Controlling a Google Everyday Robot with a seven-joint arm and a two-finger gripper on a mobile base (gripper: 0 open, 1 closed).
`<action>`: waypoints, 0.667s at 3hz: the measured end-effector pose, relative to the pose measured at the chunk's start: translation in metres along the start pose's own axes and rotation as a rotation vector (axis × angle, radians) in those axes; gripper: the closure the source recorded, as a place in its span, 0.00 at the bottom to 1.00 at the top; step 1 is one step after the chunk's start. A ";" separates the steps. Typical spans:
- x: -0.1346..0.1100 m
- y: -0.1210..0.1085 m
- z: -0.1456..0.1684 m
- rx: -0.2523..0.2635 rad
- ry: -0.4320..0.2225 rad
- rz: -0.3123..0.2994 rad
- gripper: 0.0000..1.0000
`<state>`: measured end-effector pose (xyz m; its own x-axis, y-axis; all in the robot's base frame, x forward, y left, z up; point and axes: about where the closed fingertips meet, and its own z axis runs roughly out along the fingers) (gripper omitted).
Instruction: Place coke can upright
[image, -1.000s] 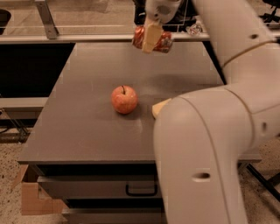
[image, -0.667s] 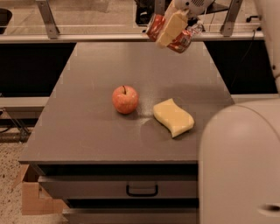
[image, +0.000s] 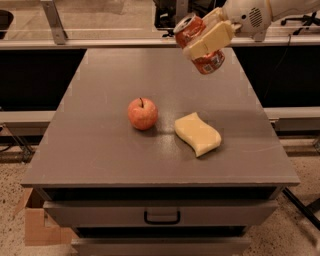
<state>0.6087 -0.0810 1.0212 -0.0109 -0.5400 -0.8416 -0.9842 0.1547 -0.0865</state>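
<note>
Red-orange and silver up in the air: the coke can (image: 211, 61) hangs over the far right part of the grey table (image: 90, 150), clear of the surface. The gripper (image: 204, 44) is clamped across its middle, one cream finger (image: 212, 37) lying over the label. The can sits tilted in that grip, silver top leaning up and to the left, base low and right. To my eye it needs rotating to vertical before it goes down, or it will land on an edge and roll.

Below, nearer us, a red apple (image: 142, 114) sits mid-table with a yellow sponge (image: 197, 133) just beside it on the right. Both lie well short of the can, so the far stretch of tabletop looks like the free landing spot. A drawer (image: 162, 217) runs underneath, with a cardboard box (image: 35, 225) on the floor at left.
</note>
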 end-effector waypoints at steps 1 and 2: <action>-0.006 0.005 0.007 0.053 -0.103 -0.047 1.00; -0.009 -0.002 0.017 0.103 -0.157 -0.067 1.00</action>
<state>0.6138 -0.0623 1.0198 0.0896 -0.4171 -0.9044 -0.9584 0.2112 -0.1923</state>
